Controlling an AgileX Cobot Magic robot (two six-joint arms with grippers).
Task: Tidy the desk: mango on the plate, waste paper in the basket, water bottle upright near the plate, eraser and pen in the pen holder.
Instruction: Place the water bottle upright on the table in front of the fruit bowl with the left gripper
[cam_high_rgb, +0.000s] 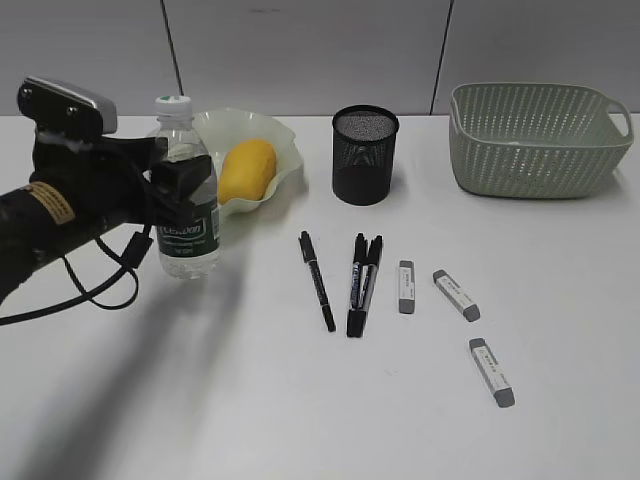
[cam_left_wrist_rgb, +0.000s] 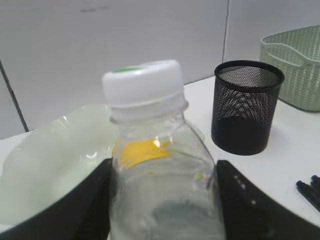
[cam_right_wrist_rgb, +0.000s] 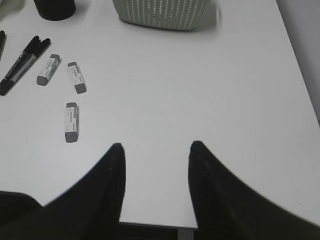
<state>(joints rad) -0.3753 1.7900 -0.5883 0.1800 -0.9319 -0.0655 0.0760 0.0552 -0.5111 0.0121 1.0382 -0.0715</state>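
Exterior view: water bottle held upright just above the white counter, just beside the ruffled plate holding the mango, with the left gripper flanking its body, jaws either side, still moving it. Right gripper over bare counter, jaws apart, holding nothing. Bottle step seemingly closing; next, probably pens and erasers into the pen holder.

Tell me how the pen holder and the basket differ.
The pen holder is black wire mesh; the basket is pale green perforated plastic. The holder is a narrow upright cylinder; the basket is wide and rectangular, with handle cut-outs. Both stand open-topped at the back of the desk.
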